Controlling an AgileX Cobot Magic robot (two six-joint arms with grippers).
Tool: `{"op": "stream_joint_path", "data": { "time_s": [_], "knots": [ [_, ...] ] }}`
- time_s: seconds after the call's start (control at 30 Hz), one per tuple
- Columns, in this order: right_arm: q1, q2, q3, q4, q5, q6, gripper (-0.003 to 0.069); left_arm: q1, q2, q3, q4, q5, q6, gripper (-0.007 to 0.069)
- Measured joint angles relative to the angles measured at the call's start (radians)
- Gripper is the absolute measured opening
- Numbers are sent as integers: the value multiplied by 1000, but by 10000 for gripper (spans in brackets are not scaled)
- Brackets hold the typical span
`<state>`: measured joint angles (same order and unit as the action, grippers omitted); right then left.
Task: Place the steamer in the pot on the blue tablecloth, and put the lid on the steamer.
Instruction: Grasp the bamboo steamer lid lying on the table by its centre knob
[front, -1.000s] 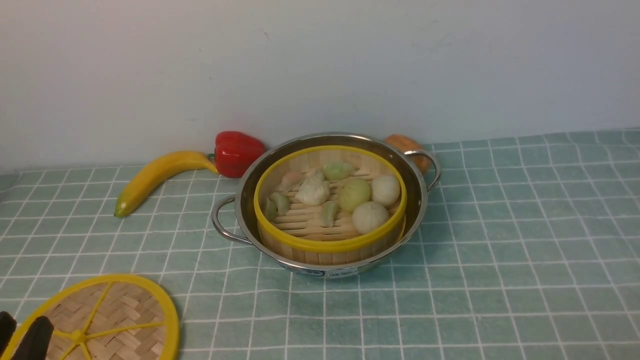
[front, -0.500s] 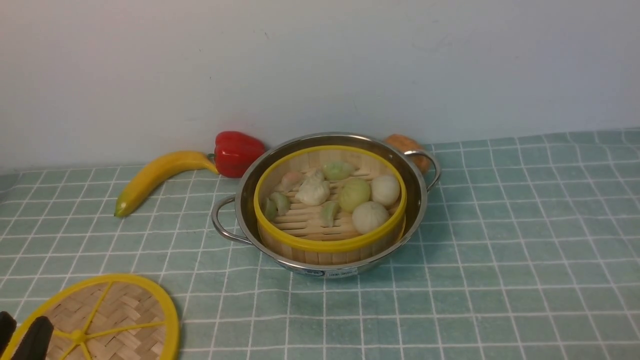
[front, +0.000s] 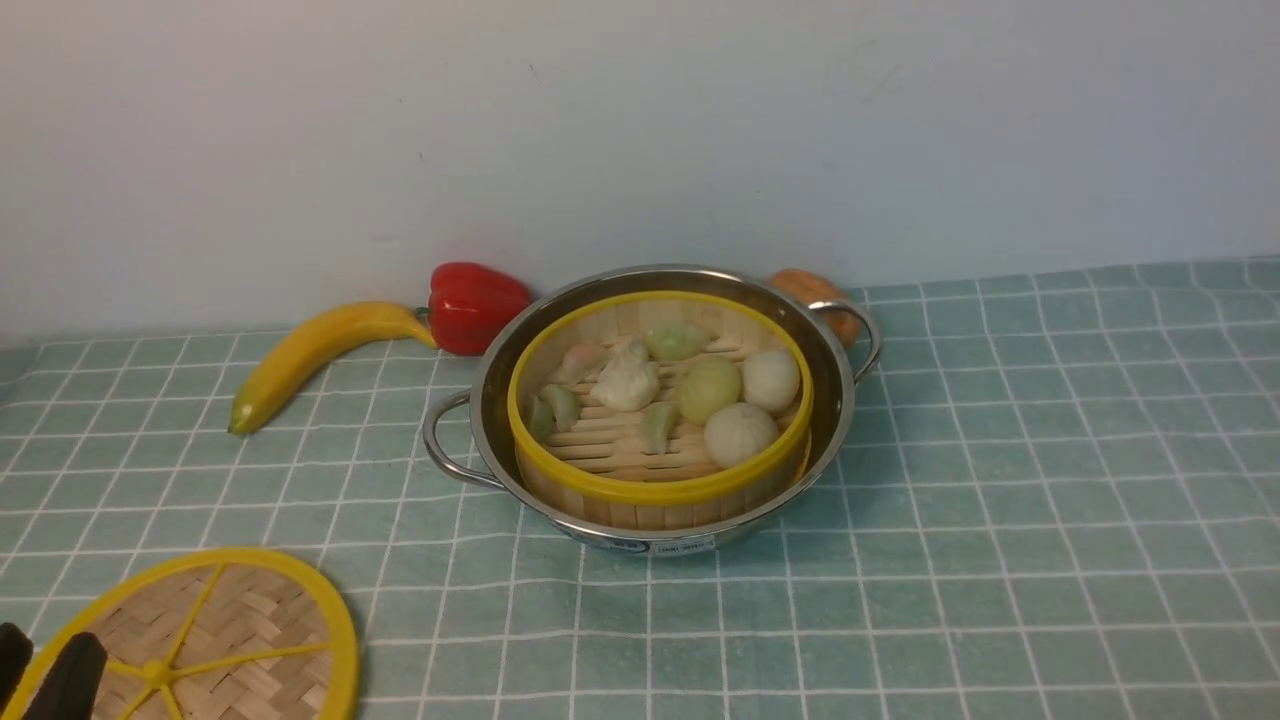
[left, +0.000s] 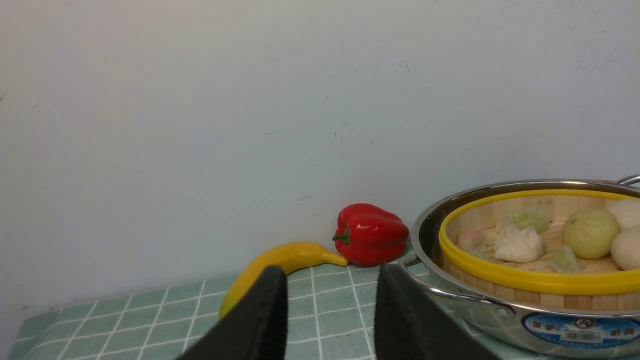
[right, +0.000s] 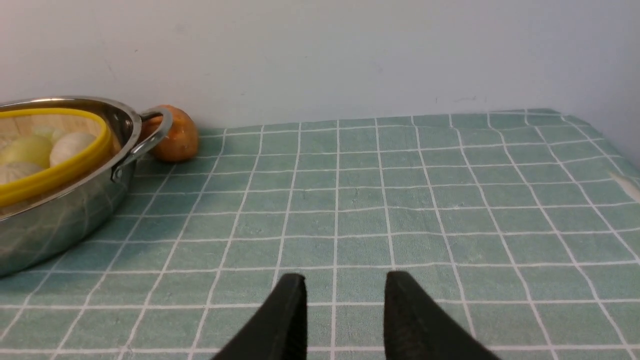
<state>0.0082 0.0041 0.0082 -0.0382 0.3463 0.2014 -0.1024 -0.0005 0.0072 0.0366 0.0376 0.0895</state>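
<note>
I saw the steamer (front: 655, 492) seated in the pot (front: 488, 385), the lid (front: 235, 615) flat on the blue tablecloth (front: 1000, 500) left-front of the pot, a banana (front: 310, 350) and red pepper (front: 475, 305) behind-left of it, and my left gripper (left: 330, 272) and right gripper (right: 345, 280) both spread and empty.

Bamboo steamer (front: 660, 492) upright inside shiny steel pot (front: 492, 400) on teal grid tablecloth (front: 1000, 500); woven lid (front: 240, 620) flat at 7 o'clock, apart.

Yellow banana (front: 310, 350) just beside red bell pepper (front: 478, 305), orange-brown lump (front: 812, 290) at the wall (front: 640, 130) — buns (front: 740, 433), dumplings (front: 627, 385)
</note>
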Motion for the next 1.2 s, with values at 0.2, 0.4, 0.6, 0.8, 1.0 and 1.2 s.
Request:
{"op": "stream_joint_path", "data": {
  "time_s": [0.2, 0.4, 0.6, 0.8, 1.0, 1.2],
  "knots": [
    [0, 0, 0, 0, 0, 0, 240, 0, 0, 0, 0, 0, 0, 243],
    [0, 0, 0, 0, 0, 0, 240, 0, 0, 0, 0, -9, 0, 243],
    [0, 0, 1, 0, 0, 0, 240, 0, 0, 0, 0, -97, -14, 243],
    [0, 0, 1, 0, 0, 0, 240, 0, 0, 0, 0, -208, -132, 243],
    [0, 0, 1, 0, 0, 0, 240, 0, 0, 0, 0, -358, -273, 243],
    [0, 0, 1, 0, 0, 1, 240, 0, 0, -12, 0, -555, -299, 243]
  ]
}}
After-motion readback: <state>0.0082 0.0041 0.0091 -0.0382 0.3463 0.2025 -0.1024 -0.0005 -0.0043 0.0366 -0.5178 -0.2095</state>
